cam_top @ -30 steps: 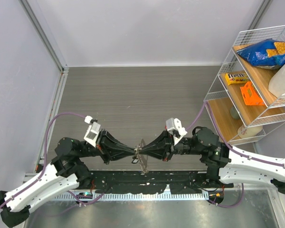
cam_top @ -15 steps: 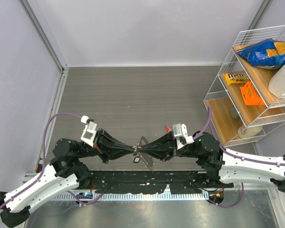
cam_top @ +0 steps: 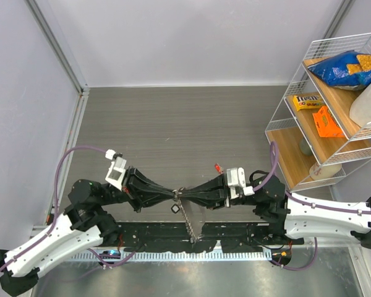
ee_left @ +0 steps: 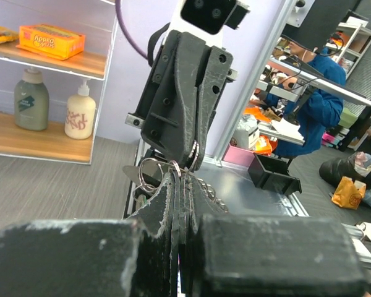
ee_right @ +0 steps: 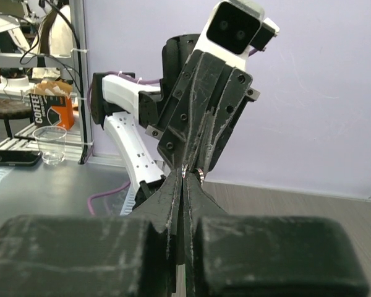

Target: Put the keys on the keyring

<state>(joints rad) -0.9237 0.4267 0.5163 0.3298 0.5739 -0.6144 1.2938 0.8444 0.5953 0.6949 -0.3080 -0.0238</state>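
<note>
My left gripper (cam_top: 175,194) and right gripper (cam_top: 185,195) meet tip to tip above the near middle of the table. Both are shut on the keyring (cam_top: 180,197). Its silver beaded chain (cam_top: 189,220) hangs from the tips toward the near edge, with a small ring (cam_top: 174,209) beside it. In the left wrist view my shut left gripper (ee_left: 180,173) pinches thin wire rings (ee_left: 147,175), with the chain (ee_left: 217,193) trailing right. In the right wrist view my right gripper (ee_right: 187,175) is shut on a ring edge (ee_right: 201,176). A small red key (cam_top: 217,167) lies on the table behind the right wrist. Blue and green keys are not visible.
A white wire shelf (cam_top: 278,120) stands at the right edge, holding a blue bag (cam_top: 346,67), a yellow packet (cam_top: 308,102) and an orange packet (cam_top: 328,122). A black strip (cam_top: 235,235) runs along the near edge between the arm bases. Walls close the back and left.
The right wrist has rolled and shifted right, uncovering the red key. The chain, earlier swinging and blurred under the tips, now hangs straight toward the near edge. Both grippers stay shut together.
</note>
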